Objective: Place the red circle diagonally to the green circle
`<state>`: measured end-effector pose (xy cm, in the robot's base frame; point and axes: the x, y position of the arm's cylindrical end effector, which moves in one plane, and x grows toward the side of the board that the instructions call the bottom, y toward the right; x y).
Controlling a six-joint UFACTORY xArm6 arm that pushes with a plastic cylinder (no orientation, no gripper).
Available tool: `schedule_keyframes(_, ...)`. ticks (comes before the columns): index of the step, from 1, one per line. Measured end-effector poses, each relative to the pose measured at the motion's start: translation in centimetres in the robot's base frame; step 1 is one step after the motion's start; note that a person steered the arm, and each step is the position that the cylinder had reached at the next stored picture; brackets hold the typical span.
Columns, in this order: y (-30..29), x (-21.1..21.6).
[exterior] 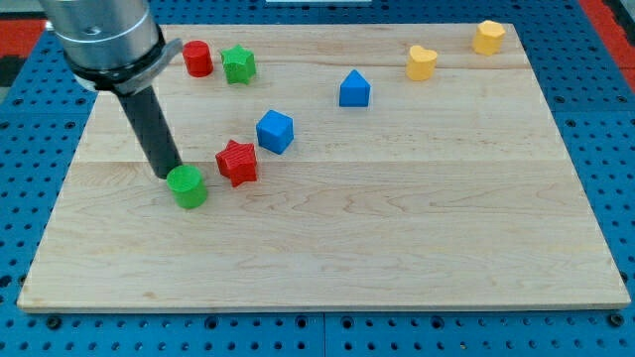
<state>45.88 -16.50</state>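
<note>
Wooden board [397, 238] on a blue perforated table, with my tip [170, 176] at the left side.

I have no fingers to spread or pinch, only a bare rod, and my tip touches the green circle [187, 186] at its upper left edge. Red circle [197, 59] stands at the upper left of the frame, just beside a green star [238, 65], well apart from the green circle. I judge the moving of the red circle is not yet begun; next I must go up behind it and push it down toward a diagonal place. Red star [237, 162] is near and could block.
</note>
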Motion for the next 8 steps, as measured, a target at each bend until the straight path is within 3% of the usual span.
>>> schedule_keyframes(2, 0.9, 1.6)
schedule_keyframes(3, -4.7, 0.7)
schedule_keyframes(6, -5.9, -17.9)
schedule_keyframes(7, -4.3, -21.4)
schedule_keyframes(8, -1.6, -21.6)
